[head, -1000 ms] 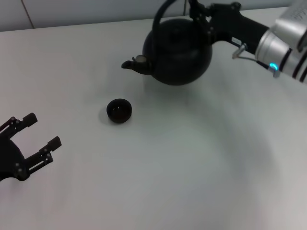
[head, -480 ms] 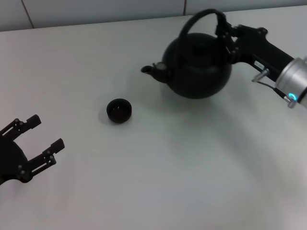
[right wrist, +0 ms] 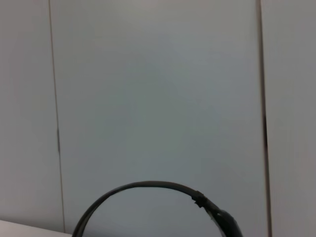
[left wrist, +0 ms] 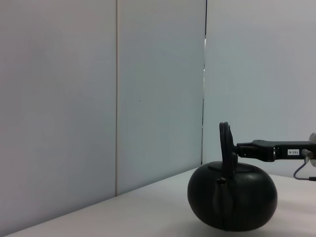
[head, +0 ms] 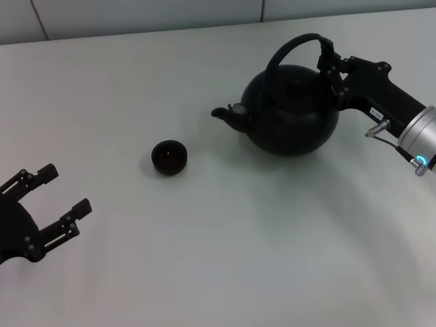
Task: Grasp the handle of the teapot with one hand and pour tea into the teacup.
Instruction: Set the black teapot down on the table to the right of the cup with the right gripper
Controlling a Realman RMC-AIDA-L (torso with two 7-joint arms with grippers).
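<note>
- Gripping the handle at its right-hand side, the right gripper has its fingers closed on the hoop, and its black body and silver wrist run off toward the head view's right edge.
- The teapot is upright just above the white table, right of centre and toward the far side, with its short spout pointing to the robot's left.
- The cup stands on the table to the left of the spout and a little nearer the robot, well apart from the teapot, with its open mouth up.
- The left gripper is near the head view's lower left corner, over the table, with its two fingers spread wide and nothing between them; it is well apart from the cup.
- In the left wrist view the teapot shows spout-on against a pale panelled wall, the handle edge-on above it, and the right gripper reaches in level from the side to the hoop.
- In the right wrist view only the arch of the handle shows, thin for most of its span and thicker at one end, in front of the same wall; that gripper's own fingers are out of that view.
</note>
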